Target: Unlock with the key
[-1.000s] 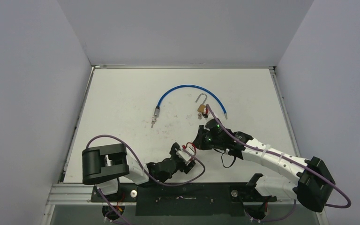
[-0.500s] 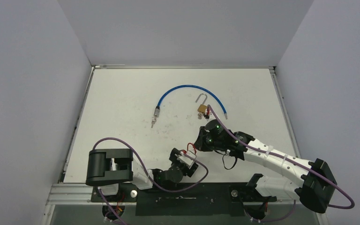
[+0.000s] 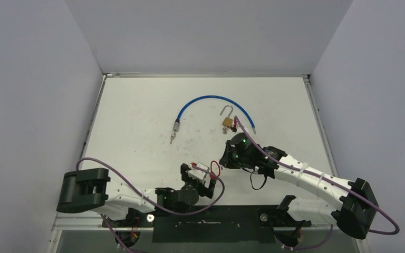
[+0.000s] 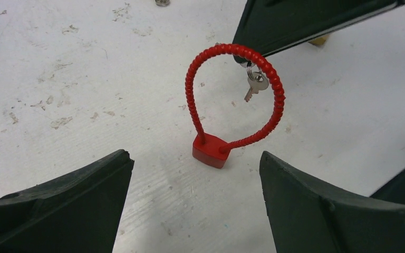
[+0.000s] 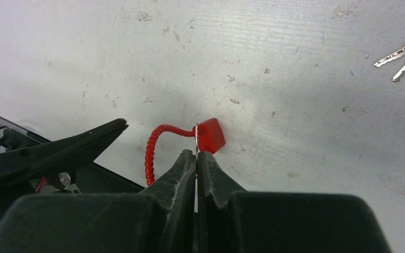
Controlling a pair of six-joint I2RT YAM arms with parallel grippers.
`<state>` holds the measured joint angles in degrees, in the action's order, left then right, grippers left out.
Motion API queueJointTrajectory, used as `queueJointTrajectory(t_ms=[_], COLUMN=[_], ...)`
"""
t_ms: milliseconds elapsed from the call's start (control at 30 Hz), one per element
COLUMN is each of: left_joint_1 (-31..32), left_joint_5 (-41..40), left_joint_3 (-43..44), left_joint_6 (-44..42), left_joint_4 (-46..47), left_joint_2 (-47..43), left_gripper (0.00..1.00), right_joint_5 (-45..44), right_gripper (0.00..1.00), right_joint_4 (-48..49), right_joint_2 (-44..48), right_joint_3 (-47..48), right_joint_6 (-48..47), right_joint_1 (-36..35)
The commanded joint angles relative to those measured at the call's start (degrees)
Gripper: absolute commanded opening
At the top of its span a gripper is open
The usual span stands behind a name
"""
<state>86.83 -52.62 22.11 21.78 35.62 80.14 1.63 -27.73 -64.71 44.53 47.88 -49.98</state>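
White table (image 3: 137, 116), left gripper (image 4: 195, 161) spread wide; right gripper (image 5: 196, 158) just beyond, clamped on a key; farther off curves a blue cable (image 3: 205, 98), brass padlock (image 3: 226, 122) beside its end; the red coiled key loop (image 4: 190, 89) stands upright, block on the table; the small silver key (image 4: 254, 85) dangles from the right gripper.

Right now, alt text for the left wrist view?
A red coiled cord loop with a red block base stands upright on the white table, its top free, the black right end effector behind it, a small silver key dangling there. The left end effector, open, frames the foreground with its fingers.
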Motion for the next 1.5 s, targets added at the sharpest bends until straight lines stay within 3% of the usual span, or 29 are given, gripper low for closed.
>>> queueJointTrajectory(t_ms=[0,67,200,267,433,567,733,833,933,1200,1367,1467], left_joint_1=[0.36,0.22,-0.74,-1.99,-5.43,-7.22,-13.35,-12.65,-11.47,-10.95,-12.73,-13.99], left_joint_5=[2.67,3.61,3.26,4.30,10.10,8.45,17.42,12.98,6.84,7.04,14.53,17.43], left_joint_3=[-1.21,-3.76,-9.56,-9.57,-2.74,4.08,13.75,24.02,34.25,48.85,50.71,51.95], left_joint_6=[9.93,13.30,19.62,22.83,17.66,17.24,20.38,30.81,47.39,63.02,56.07,54.82], left_joint_4=[-14.45,-16.12,-17.82,-23.49,-32.68,-37.48,-40.57,-50.55,-67.25,-86.60,-80.77,-80.41], left_joint_2=[-10.94,-17.65,-32.85,-39.67,-44.51,-38.48,-26.85,-19.58,-12.06,3.47,9.19,11.54], left_gripper=[0.91,0.97,0.97,0.97,0.97,0.97,0.83,0.82,0.86,0.87,0.82,0.74], right_joint_5=[-3.63,-3.90,-3.53,-3.64,-4.04,-4.44,-4.28,-5.01,-4.49,0.72,2.82,4.07], right_gripper=[0.00,0.00,0.00,0.00,0.00,0.00,0.00,0.00,0.00,0.00,0.00,0.00], right_joint_4=[-1.18,-1.43,-1.44,-1.66,-2.27,-3.82,-7.00,-9.30,-10.37,-9.10,-7.21,-6.11], right_joint_2=[-0.51,-0.67,-1.43,-1.47,-1.40,-1.61,-0.62,0.49,1.82,5.25,5.40,5.40], right_joint_3=[2.83,3.01,3.51,3.54,3.16,3.01,3.40,3.54,2.89,-1.33,-3.21,-4.19], right_joint_6=[0.59,0.57,0.33,0.42,0.59,0.35,-2.16,-4.56,-6.75,-11.22,-12.50,-12.79], right_joint_1=[0.00,0.29,0.60,0.87,1.73,3.73,11.11,16.07,20.78,32.17,35.16,36.24])
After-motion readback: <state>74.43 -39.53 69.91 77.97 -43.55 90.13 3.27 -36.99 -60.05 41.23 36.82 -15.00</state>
